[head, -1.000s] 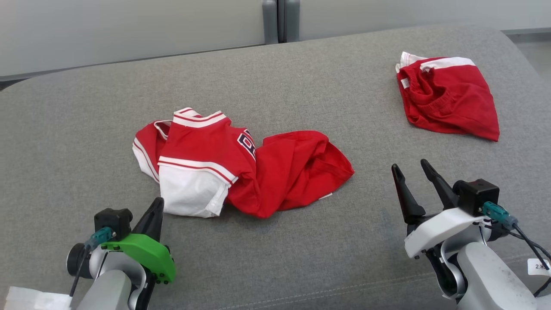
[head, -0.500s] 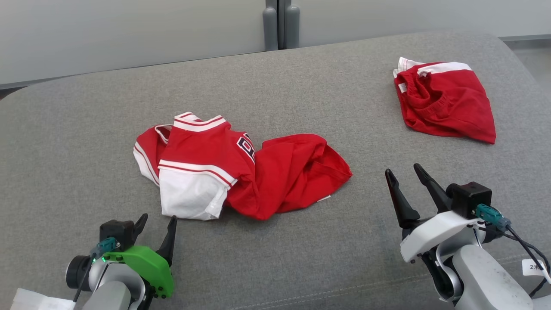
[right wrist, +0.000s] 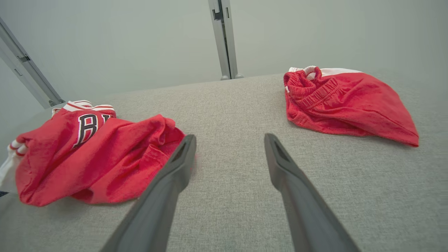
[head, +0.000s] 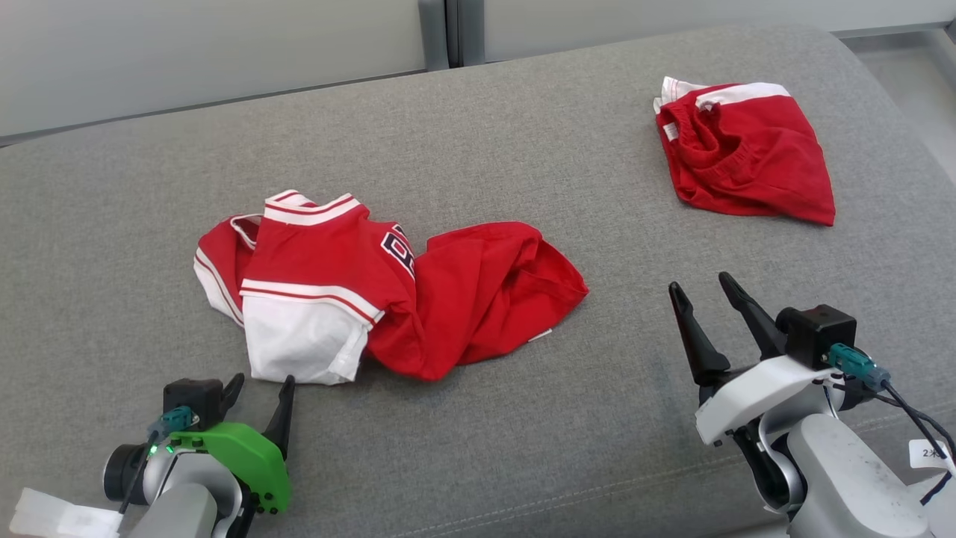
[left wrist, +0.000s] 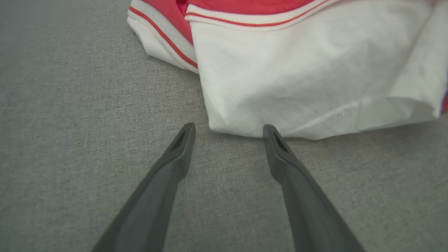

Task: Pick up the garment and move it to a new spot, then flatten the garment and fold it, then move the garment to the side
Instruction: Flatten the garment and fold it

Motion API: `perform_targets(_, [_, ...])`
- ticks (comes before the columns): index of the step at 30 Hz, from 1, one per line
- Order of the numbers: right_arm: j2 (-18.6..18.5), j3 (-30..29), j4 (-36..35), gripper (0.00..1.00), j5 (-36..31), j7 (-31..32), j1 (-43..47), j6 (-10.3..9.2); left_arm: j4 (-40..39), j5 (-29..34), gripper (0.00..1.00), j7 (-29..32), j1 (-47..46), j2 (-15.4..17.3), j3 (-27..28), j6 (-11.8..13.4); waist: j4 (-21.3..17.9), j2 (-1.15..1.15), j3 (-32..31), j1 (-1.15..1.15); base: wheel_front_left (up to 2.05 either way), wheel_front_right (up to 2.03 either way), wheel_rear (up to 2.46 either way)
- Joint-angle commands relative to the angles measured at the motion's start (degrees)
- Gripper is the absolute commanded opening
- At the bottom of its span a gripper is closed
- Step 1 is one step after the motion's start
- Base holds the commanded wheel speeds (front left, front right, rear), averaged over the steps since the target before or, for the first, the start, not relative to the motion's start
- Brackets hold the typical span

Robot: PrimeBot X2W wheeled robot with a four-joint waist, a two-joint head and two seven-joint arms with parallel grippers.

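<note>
A crumpled red and white jersey, the garment [head: 373,291], lies mid-left on the grey padded surface [head: 523,433]. Its white sleeve end [left wrist: 297,77] faces me. My left gripper [head: 261,385] stands open just in front of that white hem, with nothing between its fingers; in the left wrist view the gripper [left wrist: 229,126] has one fingertip [left wrist: 271,131] right at the hem's edge. My right gripper [head: 700,284] hovers open and empty to the right of the jersey [right wrist: 91,157], and the right wrist view shows this gripper [right wrist: 229,137] pointing at bare fabric.
A second red piece, shorts with a white band [head: 747,157], lies at the back right, also seen as the shorts [right wrist: 346,101] ahead of my right gripper. A pale wall with a grey post [head: 447,30] runs behind. The surface curves down at the right edge.
My left gripper has gone from shut to open and drawn back a little from the white hem. The head camera has shifted, sliding the whole scene leftward. The right gripper stays open.
</note>
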Motion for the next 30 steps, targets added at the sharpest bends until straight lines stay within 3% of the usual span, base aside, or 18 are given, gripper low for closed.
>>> perform_targets(1, [-0.30, 0.05, -0.12, 1.00, 0.15, -0.19, -0.67, 0.00, 0.41, -0.85, 1.00, -0.11, -1.25, 0.07, -0.44, -0.09, -0.38, 0.00, 0.36, 0.00, 0.00, 0.00, 0.00])
perform_targets(2, [-0.39, -0.05, -0.12, 1.00, 0.13, -0.19, -0.71, 0.00, 0.34, -1.05, 0.97, -0.11, -1.51, 0.01, -0.67, -0.09, -0.44, 0.00, 0.44, 0.00, 0.00, 0.00, 0.00])
perform_targets(4, [-0.51, -0.21, -0.12, 1.00, 0.06, -0.19, -0.66, 0.00, 0.21, -1.69, 0.07, -0.11, -1.67, 0.09, -0.98, -0.09, -0.47, 0.00, 0.57, 0.00, 0.00, 0.00, 0.00])
perform_targets(5, [-0.53, -0.29, -0.09, 1.00, 0.04, -0.19, -0.64, 0.00, 0.25, -1.83, 0.00, -0.11, -1.67, 0.15, -1.23, -0.09, -0.45, 0.00, 0.59, 0.00, 0.00, 0.00, 0.00])
perform_targets(17, [0.59, -1.55, 0.28, 1.00, -0.12, -0.19, 2.01, 0.00, -8.45, 1.34, 0.00, -0.11, 1.52, 1.60, -0.06, 0.11, 3.70, 0.00, -2.26, 0.00, 0.00, 0.00, 0.00])
perform_targets(30, [2.12, -1.97, 0.82, 1.00, 0.41, -0.19, 4.31, 0.00, -22.70, 4.20, 0.00, 2.84, 9.15, 5.61, -0.37, 2.97, 8.48, 0.00, -4.90, 0.00, 0.00, 0.00, 0.00])
